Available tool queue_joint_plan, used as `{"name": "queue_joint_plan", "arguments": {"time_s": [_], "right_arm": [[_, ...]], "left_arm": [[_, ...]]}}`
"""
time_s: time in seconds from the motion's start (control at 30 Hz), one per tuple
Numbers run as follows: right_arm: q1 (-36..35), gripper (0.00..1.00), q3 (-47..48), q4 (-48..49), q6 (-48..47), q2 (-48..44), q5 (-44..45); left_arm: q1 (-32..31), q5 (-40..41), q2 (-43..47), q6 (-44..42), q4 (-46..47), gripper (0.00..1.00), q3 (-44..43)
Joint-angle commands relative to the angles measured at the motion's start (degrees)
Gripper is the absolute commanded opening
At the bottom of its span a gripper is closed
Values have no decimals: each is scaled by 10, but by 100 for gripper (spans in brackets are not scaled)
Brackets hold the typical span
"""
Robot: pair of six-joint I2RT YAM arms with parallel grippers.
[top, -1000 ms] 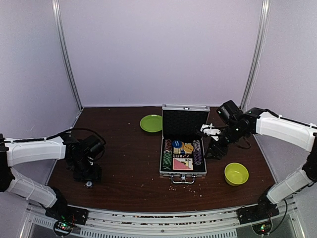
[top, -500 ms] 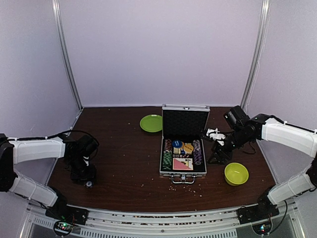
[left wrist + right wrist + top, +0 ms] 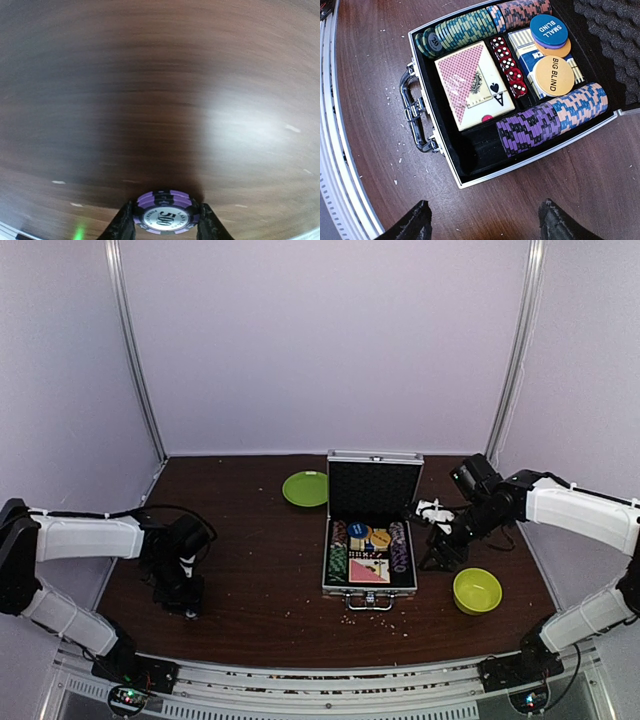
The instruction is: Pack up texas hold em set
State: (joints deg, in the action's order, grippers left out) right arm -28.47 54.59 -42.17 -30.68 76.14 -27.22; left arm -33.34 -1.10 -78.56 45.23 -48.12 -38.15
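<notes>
White shells on left arm (image 3: pixel 85 537) and right arm (image 3: pixel 580 508), black joints, looping black cables, black left gripper (image 3: pixel 165 223) and right gripper (image 3: pixel 485 222).

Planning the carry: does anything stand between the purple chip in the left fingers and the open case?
Nothing visible does. Only bare table lies between the purple chip and the case; the green plate sits farther back, and the right arm is on the case's far side.
</notes>
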Motion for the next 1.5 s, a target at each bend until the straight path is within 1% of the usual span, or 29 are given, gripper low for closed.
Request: {"name": "queue_joint_plan", "arguments": {"time_s": [0.0,0.17,0.27,0.33,0.4,0.47,0.53,0.63,0.7,0.87,0.93,1.0,1.17,1.33,1.37,1.47], "right_arm": [[4,74,0,4,-5,10,-8],[4,74,2,3,-5,13,-10],[4,74,0,3,-4,12,-9],[4,74,0,3,-4,12,-8],[5,74,0,2,-4,12,-7],[6,74,-1,2,-3,13,-7],[6,74,-2,3,-2,13,-6],[7,74,-2,3,-3,14,-6],[7,74,-1,3,-3,16,-6],[9,74,10,2,6,17,-6],[9,72,26,-8,11,11,-21],[-2,71,43,-18,8,1,-37],[-94,71,103,-62,-38,15,26],[-196,70,150,-68,-57,79,58],[-214,69,158,-61,-55,94,61],[-268,68,178,-32,-46,150,84]], "left_arm": [[-100,-25,-66,-4,28,37,-84],[-241,-27,-197,-34,16,37,-238],[-301,-16,-275,-65,-14,37,-344],[-327,-14,-322,-88,-31,37,-416],[-345,-12,-357,-101,-41,37,-460],[-353,-8,-381,-107,-46,37,-489],[-354,-3,-389,-115,-46,39,-500],[-354,-1,-393,-134,-39,48,-502],[-354,-1,-397,-140,-37,53,-503],[-354,12,-383,-153,-43,58,-504],[-354,40,-353,-147,-47,58,-488],[-347,78,-307,-133,-45,60,-454],[-286,113,-198,-109,-26,61,-341],[-189,145,-127,-110,-2,61,-262],[-164,143,-111,-111,11,62,-247],[-108,149,-59,-115,55,79,-212]]}}
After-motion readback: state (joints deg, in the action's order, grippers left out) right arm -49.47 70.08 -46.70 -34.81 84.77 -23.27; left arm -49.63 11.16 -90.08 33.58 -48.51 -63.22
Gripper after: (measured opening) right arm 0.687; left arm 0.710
